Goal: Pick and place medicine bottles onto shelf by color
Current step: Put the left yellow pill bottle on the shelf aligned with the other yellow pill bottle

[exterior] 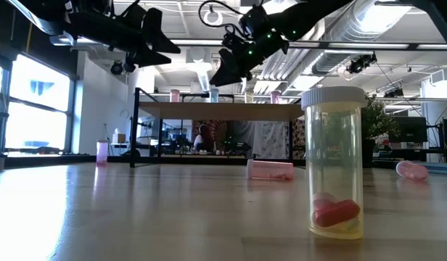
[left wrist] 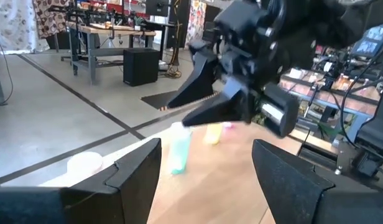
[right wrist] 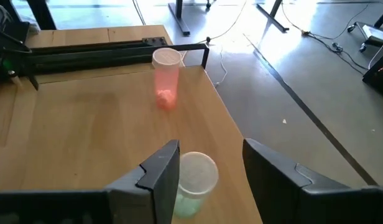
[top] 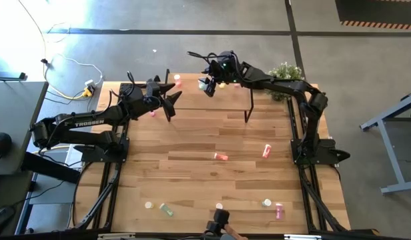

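A wooden table [top: 192,143] is seen on a grey concrete floor [top: 365,60]. A potted plant [top: 285,72] is set at the table's far right corner. A white cable [top: 72,67] is laid across the floor beside a yellow plug [top: 89,87]. In the room beyond, workbenches [left wrist: 110,31] and a black box [left wrist: 140,66] are seen.

Green bottle [right wrist: 193,183] & pink bottle [right wrist: 166,78] upright on shelf [right wrist: 86,130]; others scattered on table, e.g. red-pill bottle [exterior: 335,163] upright.
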Robot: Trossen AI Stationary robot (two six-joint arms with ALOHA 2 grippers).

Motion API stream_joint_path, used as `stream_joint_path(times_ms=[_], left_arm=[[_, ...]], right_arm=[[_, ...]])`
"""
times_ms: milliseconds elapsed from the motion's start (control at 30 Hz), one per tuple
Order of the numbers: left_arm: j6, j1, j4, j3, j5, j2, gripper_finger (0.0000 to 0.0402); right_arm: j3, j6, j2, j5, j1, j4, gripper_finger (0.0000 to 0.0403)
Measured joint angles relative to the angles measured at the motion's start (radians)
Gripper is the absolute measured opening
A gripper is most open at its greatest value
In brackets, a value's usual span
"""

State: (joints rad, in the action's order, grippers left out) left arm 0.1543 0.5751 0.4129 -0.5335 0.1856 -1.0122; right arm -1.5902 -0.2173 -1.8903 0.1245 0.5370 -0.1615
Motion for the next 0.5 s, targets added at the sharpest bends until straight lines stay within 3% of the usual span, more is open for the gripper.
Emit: stream_joint_path(times_ms=[167,500], left_arm=[[-0.001,0.001,-0.099,-0.023,0.004,0.042,0.0243],[-0.062,0.037,-0.550,-0.171,0.025,0.095,0.0243]], right_arm=[[0.000,0.028,0.023,0.001,0.000,-0.019,0.0168],[0.000,0.038,0.091,0.002,-0.001,-0.033,0.0168]])
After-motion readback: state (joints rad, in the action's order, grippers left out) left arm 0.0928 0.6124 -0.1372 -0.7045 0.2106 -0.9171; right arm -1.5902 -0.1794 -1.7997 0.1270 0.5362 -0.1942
